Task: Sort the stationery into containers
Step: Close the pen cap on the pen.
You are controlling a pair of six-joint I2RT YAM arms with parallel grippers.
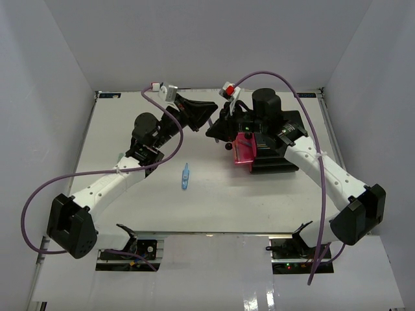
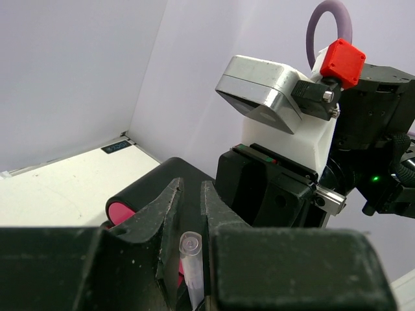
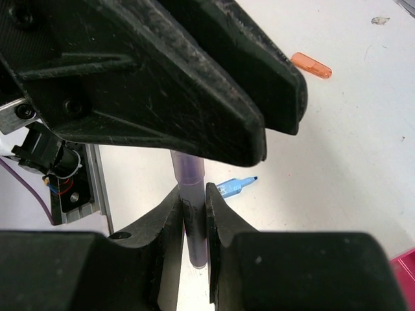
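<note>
Left pincer (image 2: 191,194) clamped a pen (image 2: 190,249) | right pincer (image 3: 192,197) pinched seemingly the same pen, likely a handover | both met just beside the cabinet (image 1: 275,159), its pink drawer (image 1: 245,154) jutting out to receive | blue piece (image 1: 186,176) lay unsorted on the tabletop (image 1: 227,201)

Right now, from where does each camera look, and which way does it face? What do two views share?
Top: above and behind the arms, looking down on the table; the left arm and right arm show, bases nearest.
Left wrist: on the left arm, looking along its left hand, shut on a pale pen, toward the right arm's wrist.
Right wrist: looking down past its right hand, shut on a purple pen, at the table; the left hand's fingers loom above.
Shared: top and right wrist views both show the blue pen.
</note>
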